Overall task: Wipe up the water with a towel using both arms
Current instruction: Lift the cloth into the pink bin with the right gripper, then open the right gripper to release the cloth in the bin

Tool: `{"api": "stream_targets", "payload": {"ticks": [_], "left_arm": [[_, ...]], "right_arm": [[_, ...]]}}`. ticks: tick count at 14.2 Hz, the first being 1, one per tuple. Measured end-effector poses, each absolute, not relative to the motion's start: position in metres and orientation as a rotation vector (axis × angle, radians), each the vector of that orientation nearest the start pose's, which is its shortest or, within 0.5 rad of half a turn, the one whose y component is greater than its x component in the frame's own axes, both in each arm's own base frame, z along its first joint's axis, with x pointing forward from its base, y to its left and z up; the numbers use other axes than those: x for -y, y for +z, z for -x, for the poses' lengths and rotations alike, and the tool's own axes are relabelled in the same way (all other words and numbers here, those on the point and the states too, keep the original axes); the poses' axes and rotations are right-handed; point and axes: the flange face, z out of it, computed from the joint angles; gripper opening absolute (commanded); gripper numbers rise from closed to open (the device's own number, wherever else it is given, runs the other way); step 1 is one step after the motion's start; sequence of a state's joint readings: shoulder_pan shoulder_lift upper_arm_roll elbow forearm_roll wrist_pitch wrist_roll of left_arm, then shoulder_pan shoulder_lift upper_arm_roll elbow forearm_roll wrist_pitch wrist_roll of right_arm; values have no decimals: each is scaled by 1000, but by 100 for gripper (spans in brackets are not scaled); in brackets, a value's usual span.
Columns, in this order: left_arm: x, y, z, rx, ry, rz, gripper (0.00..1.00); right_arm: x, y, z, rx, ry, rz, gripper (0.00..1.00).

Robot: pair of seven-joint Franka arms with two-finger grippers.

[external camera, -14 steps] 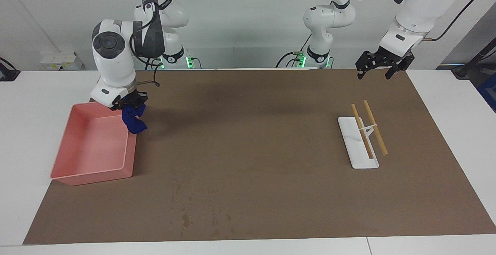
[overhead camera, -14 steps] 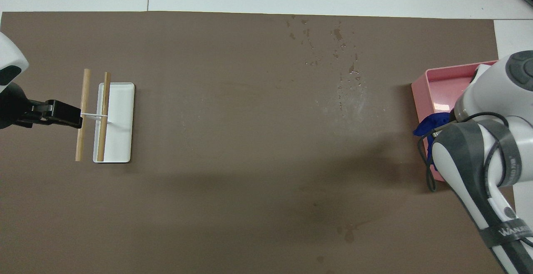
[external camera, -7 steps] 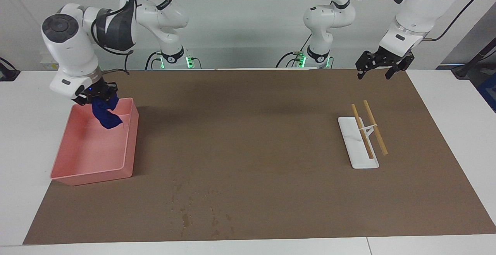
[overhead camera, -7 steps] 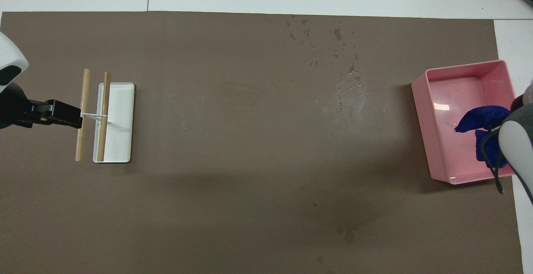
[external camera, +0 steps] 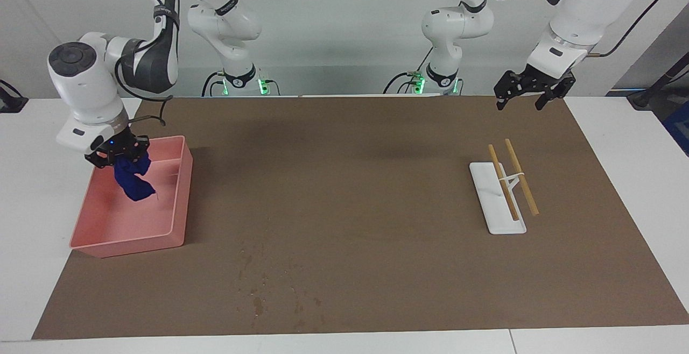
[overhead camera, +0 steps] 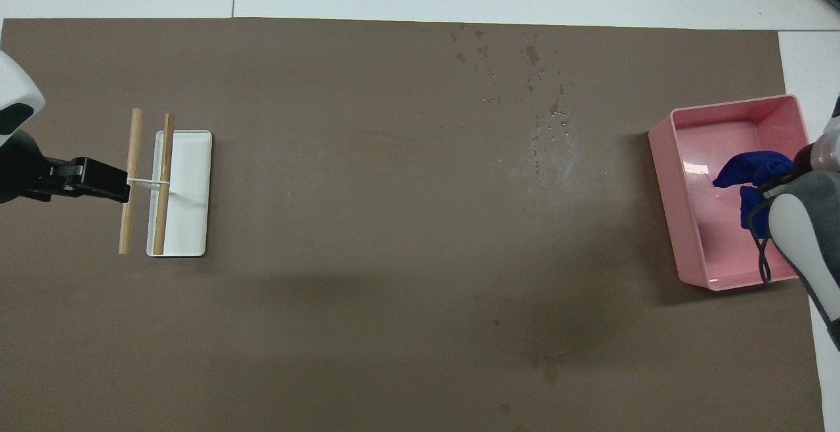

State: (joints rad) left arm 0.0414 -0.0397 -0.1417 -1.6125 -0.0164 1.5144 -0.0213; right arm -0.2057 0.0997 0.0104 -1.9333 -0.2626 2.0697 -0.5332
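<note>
The towel (external camera: 133, 182), a crumpled royal-blue cloth, hangs from my right gripper (external camera: 119, 156), which is shut on its top. It dangles inside the pink tray (external camera: 129, 241); whether its lower end touches the tray floor I cannot tell. From overhead the towel (overhead camera: 748, 172) shows over the tray (overhead camera: 663, 176), partly covered by the right arm. Water (external camera: 258, 289) lies as scattered drops on the brown mat near the edge farthest from the robots, also seen from overhead as water (overhead camera: 538, 90). My left gripper (external camera: 519, 106) hovers open and empty at the left arm's end of the mat, appearing overhead as left gripper (overhead camera: 121, 186).
A white rack (external camera: 498, 203) carrying two wooden rods (external camera: 519, 176) sits on the mat at the left arm's end; overhead, the rack (overhead camera: 187, 189) lies just under the left gripper's tips. A faint damp stain (overhead camera: 548, 366) marks the mat closer to the robots.
The right gripper carried the towel from the tray's mat-side rim to over the tray's inside, toward the right arm's end. The left arm has not moved.
</note>
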Motion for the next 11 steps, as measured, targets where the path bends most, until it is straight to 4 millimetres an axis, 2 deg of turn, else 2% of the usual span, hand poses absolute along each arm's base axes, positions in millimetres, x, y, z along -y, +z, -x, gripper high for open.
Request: {"api": "stream_targets", "payload": {"ticks": [1,2,3,4,8,11], "left_arm": [[57,622,-533,-125,93,3145,100],[57,622,-533,-125,93,3145,100],[57,622,-533,-125,93,3145,100],[57,622,-533,-125,93,3145,100],[57,622,-533,-125,93,3145,100],[57,622,-533,-125,93,3145,100]], "right_arm": [[126,431,-577,778,61,3281,7],[126,424,-581,781,49,3280,42],[126,419,-582,780,50,3278,93],[126,417,-583,780,52,3277,100],[120,422,-584,759,23,3275,100],[112,443,-588,674,-26,3241,100]]}}
